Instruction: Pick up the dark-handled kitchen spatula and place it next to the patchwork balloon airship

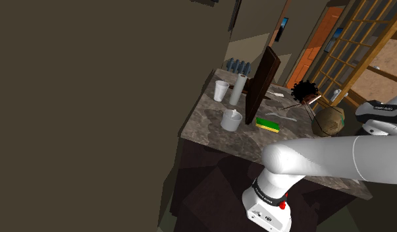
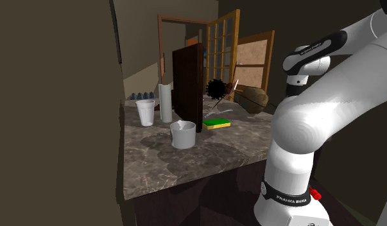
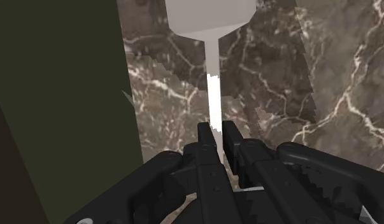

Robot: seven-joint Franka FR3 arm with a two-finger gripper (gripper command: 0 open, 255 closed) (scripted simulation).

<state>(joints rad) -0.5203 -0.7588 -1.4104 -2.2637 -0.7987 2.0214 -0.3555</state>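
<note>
Wrist view: spatula [image 3: 213,70] in pincer [image 3: 216,132] (clasped)

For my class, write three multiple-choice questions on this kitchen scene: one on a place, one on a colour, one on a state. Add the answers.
1. Where does the sponge lie?
A in a basket
B on the counter, beside the upright dark board
C on the floor

2. What colour is the shaft of the spatula?
A red
B blue
C white

3. How do the fingers stand?
A shut on the spatula's shaft
B wide open with nothing between them
C clasping a bottle

Answers: B, the sponge rests flat on the marble top by the board's foot. C, the wrist view shows a white shaft. A, the fingers clasp that shaft between them.
</note>
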